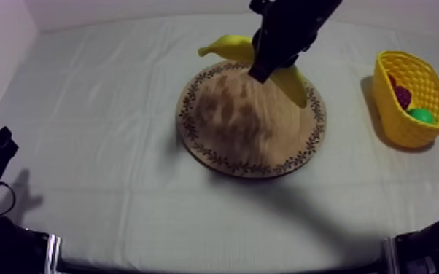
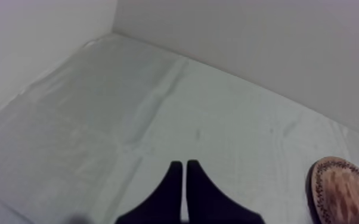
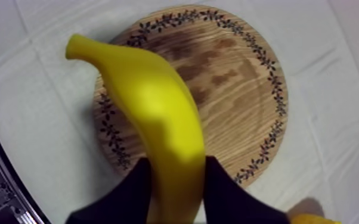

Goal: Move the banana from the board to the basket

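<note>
Grey-white cloth [image 1: 106, 146]; curved yellow banana [image 3: 158, 113] in pinch of R tool [image 3: 177, 164] over wooden board [image 1: 244, 127]; L tool [image 2: 185, 168] pressed together

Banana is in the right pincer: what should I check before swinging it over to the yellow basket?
1. Grasp: right pincer shut on banana: ok.
2. Banana clear of wooden board: ok, held above it.
3. Cloth between board and yellow basket free of things: ok.
4. Room in basket: cannot tell; small red fruit and green fruit lie inside.
5. Left pincer out of the way: ok, shut, low at its own side.
</note>
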